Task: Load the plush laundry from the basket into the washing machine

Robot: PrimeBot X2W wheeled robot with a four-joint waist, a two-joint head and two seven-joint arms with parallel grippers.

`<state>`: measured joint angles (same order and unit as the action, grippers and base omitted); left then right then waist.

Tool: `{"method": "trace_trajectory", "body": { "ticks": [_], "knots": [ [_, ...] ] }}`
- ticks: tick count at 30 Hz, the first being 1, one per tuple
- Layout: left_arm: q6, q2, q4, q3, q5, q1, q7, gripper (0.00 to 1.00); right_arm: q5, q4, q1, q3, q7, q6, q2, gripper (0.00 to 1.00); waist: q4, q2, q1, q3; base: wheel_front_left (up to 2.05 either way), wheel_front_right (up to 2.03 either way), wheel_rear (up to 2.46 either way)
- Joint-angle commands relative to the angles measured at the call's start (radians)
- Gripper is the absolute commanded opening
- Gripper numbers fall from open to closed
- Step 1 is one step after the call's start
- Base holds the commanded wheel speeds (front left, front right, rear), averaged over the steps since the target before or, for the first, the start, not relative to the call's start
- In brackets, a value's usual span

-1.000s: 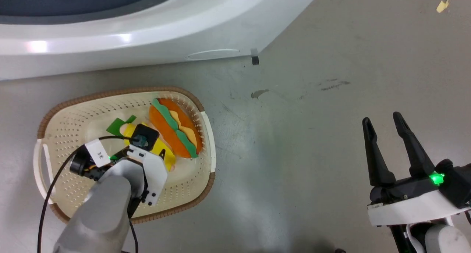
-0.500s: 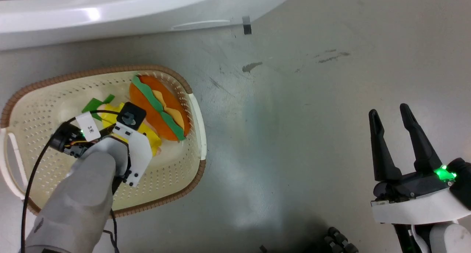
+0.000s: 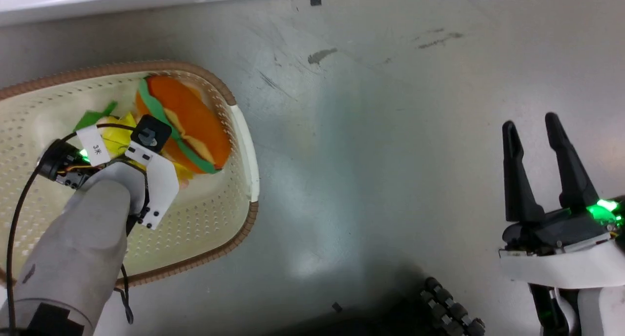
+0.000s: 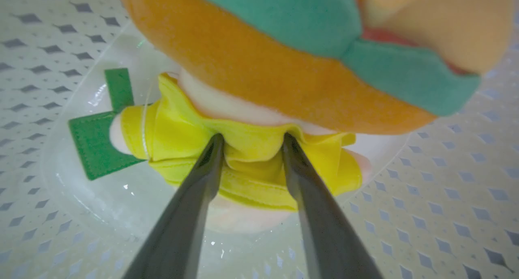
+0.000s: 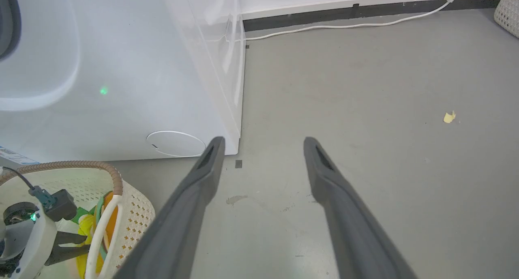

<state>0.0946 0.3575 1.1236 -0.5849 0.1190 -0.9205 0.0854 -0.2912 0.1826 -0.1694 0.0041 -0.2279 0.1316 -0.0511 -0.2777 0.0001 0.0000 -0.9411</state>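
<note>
The cream perforated basket (image 3: 241, 136) lies on the grey floor at the left, below the white washing machine (image 5: 121, 68). Inside it, the orange burger plush (image 3: 190, 121) leans against the right wall, overlapping the yellow-and-cream plush (image 4: 182, 129) with its green patch (image 4: 91, 143). My left gripper (image 4: 252, 139) reaches down into the basket, and its fingers pinch a bunched yellow fold of that toy. In the head view, its wrist covers most of the toy. My right gripper (image 3: 530, 121) hovers open over bare floor at the right, holding nothing.
The washer's front corner (image 5: 237, 145) stands just beyond the basket. A white cable (image 5: 344, 26) runs along the back wall. A yellow scrap (image 5: 449, 117) lies on the floor, and a pale woven container (image 5: 509, 7) sits far right. Dark parts of my base (image 3: 449, 311) show below.
The head camera has tilted down, so washer and basket slid up and left in its picture. My left gripper stays on the yellow toy; my right gripper has moved down a little.
</note>
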Motion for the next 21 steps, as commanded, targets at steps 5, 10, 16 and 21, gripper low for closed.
{"method": "trace_trajectory", "body": {
  "ticks": [5,10,16,21],
  "knots": [
    [0.016,0.024,0.074,-0.037,0.028,-0.053,-0.018,0.0,-0.025,0.005,-0.055,0.004,-0.018,-0.001,0.001,1.0,-0.033,-0.0001,0.0,-0.023,0.0,0.0,0.0],
    [0.01,0.062,0.128,-0.043,0.064,-0.066,-0.065,0.0,-0.043,-0.013,-0.107,0.021,-0.029,-0.001,0.001,1.0,-0.073,-0.0001,0.0,-0.008,0.0,0.0,0.0],
    [0.002,0.027,0.156,-0.041,0.107,0.013,-0.146,0.0,-0.008,-0.056,-0.11,0.009,-0.034,-0.001,0.001,1.0,-0.046,-0.0001,0.0,0.144,0.0,0.0,0.0],
    [0.004,-0.025,0.155,-0.026,0.145,0.098,-0.234,0.0,0.034,-0.093,-0.075,-0.004,-0.034,-0.001,0.001,1.0,0.001,-0.0001,0.0,0.295,0.0,0.0,0.0]
  ]
}}
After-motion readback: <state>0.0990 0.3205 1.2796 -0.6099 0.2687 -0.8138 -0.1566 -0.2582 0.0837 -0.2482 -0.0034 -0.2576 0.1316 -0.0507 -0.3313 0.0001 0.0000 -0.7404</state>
